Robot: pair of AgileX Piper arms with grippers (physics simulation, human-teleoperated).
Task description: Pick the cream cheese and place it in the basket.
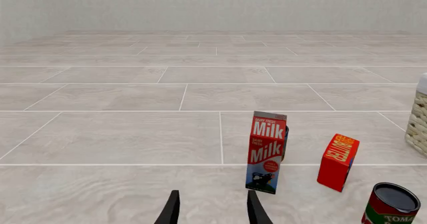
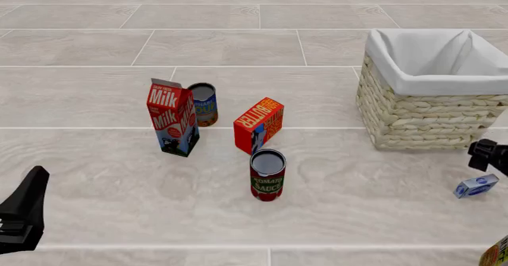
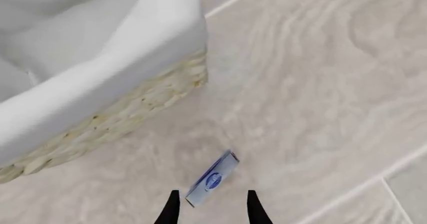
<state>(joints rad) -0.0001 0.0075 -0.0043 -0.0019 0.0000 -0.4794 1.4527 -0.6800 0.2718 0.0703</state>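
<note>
The cream cheese (image 2: 476, 185) is a small blue and white box on the floor at the right edge, just in front of the basket (image 2: 413, 108). In the right wrist view the cream cheese (image 3: 212, 179) lies slanted just ahead of my right gripper (image 3: 212, 210), in line with the gap between its spread fingers; nothing is gripped. The basket's white lining (image 3: 100, 73) fills that view's upper left. From the front, my right gripper (image 2: 486, 156) hangs just above the box. My left gripper (image 1: 212, 211) is open and empty at the near left (image 2: 35, 182).
A milk carton (image 2: 173, 120), a blue-labelled can (image 2: 204, 104) behind it, an orange-red butter box (image 2: 259, 124) and a tomato sauce can (image 2: 267, 175) stand mid-floor. A yellow-orange object (image 2: 496, 255) peeks in at the front right corner.
</note>
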